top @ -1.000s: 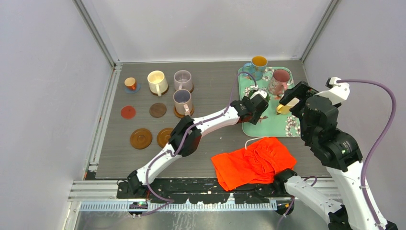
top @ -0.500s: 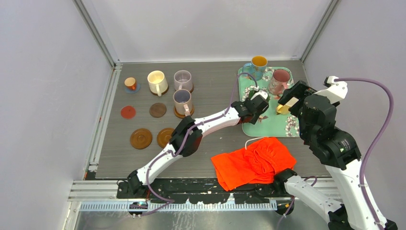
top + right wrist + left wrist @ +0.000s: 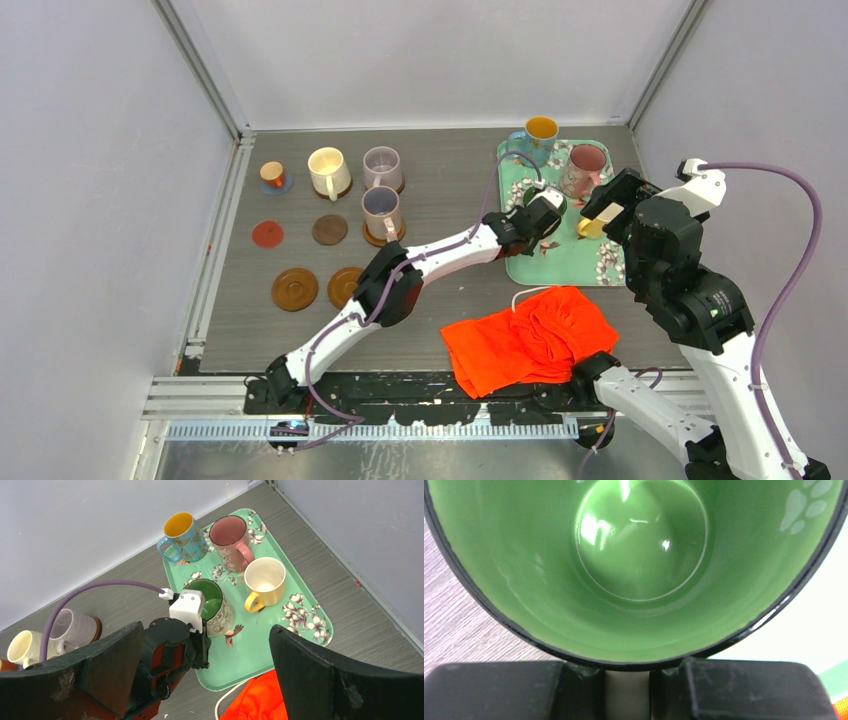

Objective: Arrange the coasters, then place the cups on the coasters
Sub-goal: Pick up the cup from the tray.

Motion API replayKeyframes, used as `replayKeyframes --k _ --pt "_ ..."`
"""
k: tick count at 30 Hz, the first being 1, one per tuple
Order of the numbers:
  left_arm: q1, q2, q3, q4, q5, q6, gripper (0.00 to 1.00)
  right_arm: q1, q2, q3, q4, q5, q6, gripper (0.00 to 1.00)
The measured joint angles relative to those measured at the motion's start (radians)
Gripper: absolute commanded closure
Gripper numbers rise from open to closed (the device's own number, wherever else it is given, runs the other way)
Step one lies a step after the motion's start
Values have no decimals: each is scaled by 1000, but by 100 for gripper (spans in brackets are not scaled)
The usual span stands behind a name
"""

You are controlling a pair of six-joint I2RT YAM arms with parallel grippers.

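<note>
Since a second ago the left hand (image 3: 626,692) has drawn its fingers together from a half-spread stance. It is now clamped on a narrow pale piece projecting from the outer wall of the green-lined mug (image 3: 639,555). The mug's open mouth sits directly ahead of the fingers and touching them, and it fills the wrist view. The mug stands upright on the left part of the teal floral tray (image 3: 265,642), which lies at the bench's far right corner. A pink mug (image 3: 230,537), a blue mug (image 3: 182,530) and a yellow mug (image 3: 265,580) stand on the same tray. The right hand (image 3: 612,203) hangs above the tray's right side with its fingers wide apart, holding nothing.
</note>
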Motion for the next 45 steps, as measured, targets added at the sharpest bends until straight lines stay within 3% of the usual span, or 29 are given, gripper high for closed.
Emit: replayKeyframes --k 17,45 --pt "-1 -180 -319 199 16 88 100 0 11 0 0 -11 -4 0" --pt "6 -398 -609 418 62 120 100 0 22 -10 1 -26 -3 0"
